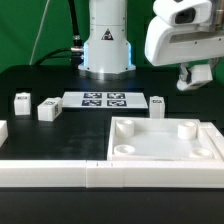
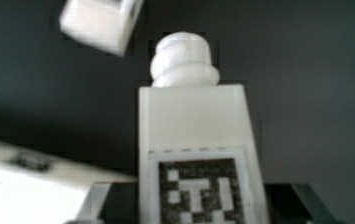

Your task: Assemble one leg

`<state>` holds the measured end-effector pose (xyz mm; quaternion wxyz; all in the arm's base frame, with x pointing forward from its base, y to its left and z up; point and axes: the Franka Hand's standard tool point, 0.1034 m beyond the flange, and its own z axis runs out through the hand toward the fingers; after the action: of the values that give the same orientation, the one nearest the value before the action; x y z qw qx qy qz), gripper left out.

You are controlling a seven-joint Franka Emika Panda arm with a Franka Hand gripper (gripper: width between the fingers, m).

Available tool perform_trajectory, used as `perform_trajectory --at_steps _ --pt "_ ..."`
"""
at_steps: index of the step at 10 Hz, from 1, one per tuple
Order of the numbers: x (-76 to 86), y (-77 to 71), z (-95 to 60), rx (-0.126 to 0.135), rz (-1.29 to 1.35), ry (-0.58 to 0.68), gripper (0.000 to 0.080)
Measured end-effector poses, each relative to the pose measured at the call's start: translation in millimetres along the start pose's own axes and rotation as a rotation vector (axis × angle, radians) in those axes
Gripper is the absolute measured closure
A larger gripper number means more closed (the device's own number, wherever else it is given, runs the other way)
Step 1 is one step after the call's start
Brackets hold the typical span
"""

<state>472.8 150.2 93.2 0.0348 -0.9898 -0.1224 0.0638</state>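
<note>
My gripper (image 1: 190, 78) hangs high at the exterior view's right, above the table, and is shut on a leg. In the wrist view the leg (image 2: 195, 130) is a white block with a black-and-white tag on its face and a rounded peg at its far end. It stands between my dark fingers (image 2: 113, 200), with the gripper (image 2: 195, 198) closed round its tagged end. The large white square piece with round corner sockets (image 1: 150, 140) lies below and to the left of the gripper. In the exterior view the held leg is mostly visible.
Three more legs stand on the black table: two at the left (image 1: 20, 100) (image 1: 47, 110) and one right of the marker board (image 1: 157, 103). The marker board (image 1: 105, 99) lies before the robot base. A white rail (image 1: 60, 172) runs along the front. A blurred white block (image 2: 103, 25) shows beyond the held leg.
</note>
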Motion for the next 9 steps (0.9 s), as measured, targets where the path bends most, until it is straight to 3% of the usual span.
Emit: perform_trajectory --at_steps 2,4,7,9 --pt "-1.5 1.8 2.3 -0.009 -0.001 0.13 0.0509" --pt "10.8 11.8 -4.2 -0.027 -0.063 0.323 0.0509" --pt "27.6 25.8 -22.6 -0.039 -0.082 0.363 0.0509" --pt "25.2 24.0 -18.5 -0.037 -0.084 0.36 0.0509"
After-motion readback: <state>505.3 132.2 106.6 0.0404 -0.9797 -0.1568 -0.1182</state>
